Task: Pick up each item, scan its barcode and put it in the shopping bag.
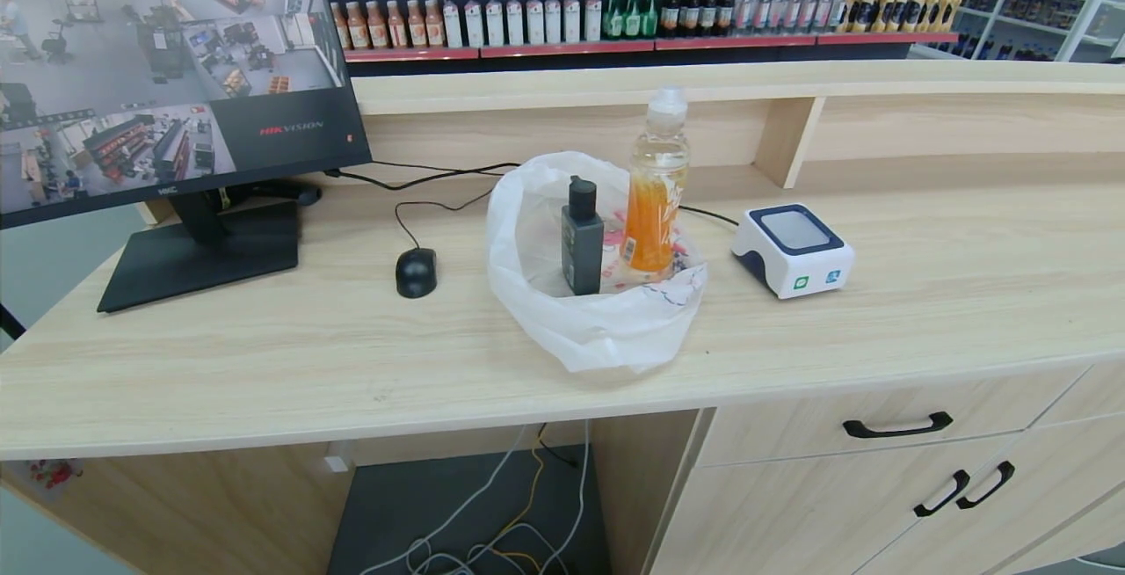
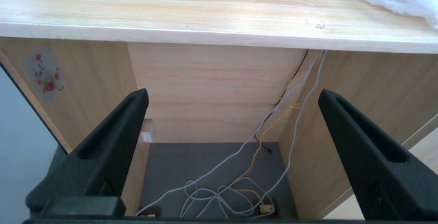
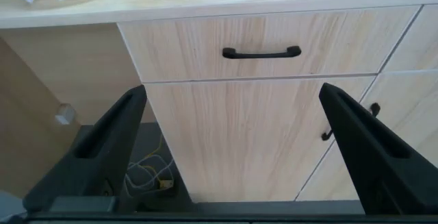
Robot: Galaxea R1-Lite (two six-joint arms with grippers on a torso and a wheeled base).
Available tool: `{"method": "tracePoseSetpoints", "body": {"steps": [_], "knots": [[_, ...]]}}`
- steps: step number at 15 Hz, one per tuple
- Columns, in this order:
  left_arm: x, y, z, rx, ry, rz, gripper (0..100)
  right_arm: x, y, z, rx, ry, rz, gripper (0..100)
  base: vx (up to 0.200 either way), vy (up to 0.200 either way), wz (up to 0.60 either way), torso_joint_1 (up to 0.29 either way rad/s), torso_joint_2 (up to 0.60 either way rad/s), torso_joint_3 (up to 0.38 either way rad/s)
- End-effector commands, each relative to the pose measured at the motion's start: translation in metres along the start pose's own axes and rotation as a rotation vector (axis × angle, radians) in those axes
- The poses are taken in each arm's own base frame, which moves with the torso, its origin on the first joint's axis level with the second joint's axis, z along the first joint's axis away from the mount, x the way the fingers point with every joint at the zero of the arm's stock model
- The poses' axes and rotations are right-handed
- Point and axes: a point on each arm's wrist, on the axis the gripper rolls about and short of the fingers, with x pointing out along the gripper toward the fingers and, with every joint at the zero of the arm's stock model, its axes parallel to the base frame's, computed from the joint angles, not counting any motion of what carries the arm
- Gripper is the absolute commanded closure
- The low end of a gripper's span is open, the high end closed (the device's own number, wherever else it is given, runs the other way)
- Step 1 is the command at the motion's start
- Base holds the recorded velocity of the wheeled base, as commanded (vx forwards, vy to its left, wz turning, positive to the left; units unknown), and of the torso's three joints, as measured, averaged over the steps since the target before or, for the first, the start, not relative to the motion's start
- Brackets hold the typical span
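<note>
Both items stand inside the thin white crinkled plastic shopping bag [image 1: 598, 329], so I judge the bagging done or all but done. What is left is a check and a clean finish.

The bag sits mid-way along the pale wood-grain counter [image 1: 264, 355], close to its front edge. Its soft rim has slumped into a low open bowl. The dark grey, flat-sided pump bottle [image 1: 582, 245] is upright toward the bag's left wall. The tall clear plastic bottle of orange drink with a white cap [image 1: 655, 197] is upright just beside it, toward the rear.

The left gripper [image 2: 233, 101] and the right gripper [image 3: 233, 90] hang in front of and a little above the counter's front edge, facing the cabinet. Each has its black, wedge-shaped jaws spread wide and holds nothing.

Any rise from there should go up and away from the edge first. The bag's film droops toward that edge and would snag easily, and the tall bottle looks top-heavy (a tug on the film could tip it).

The white box scanner with a dark blue frame around its glossy window [image 1: 791, 250] sits just beside the bag toward the counter's right end. A rounded black mouse [image 1: 416, 272] lies toward the left end. The right gripper faces a drawer with a slim black bar handle [image 3: 261, 53].
</note>
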Motion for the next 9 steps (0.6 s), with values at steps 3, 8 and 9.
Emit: {"method": "tracePoseSetpoints", "body": {"steps": [3, 8, 9], "knots": [[0.0, 0.0, 0.0, -0.004, 0.0, 0.002, 0, 0.0004, 0.0001, 0.0006, 0.105, 0.0, 0.004, 0, -0.133, 0.0, 0.0, 0.002, 0.0, 0.002], [0.0, 0.0, 0.0, -0.001, 0.0, 0.002, 0, 0.0004, 0.0009, 0.0005, 0.099, 0.003, 0.041, 0, -0.04, 0.0, 0.0, 0.004, 0.0, 0.001], [0.0, 0.0, 0.0, 0.001, 0.0, 0.0, 0, 0.0004, 0.0016, 0.0008, 0.095, 0.002, 0.073, 0, 0.0, 0.0, 0.0, 0.0, 0.0, 0.0]]}}
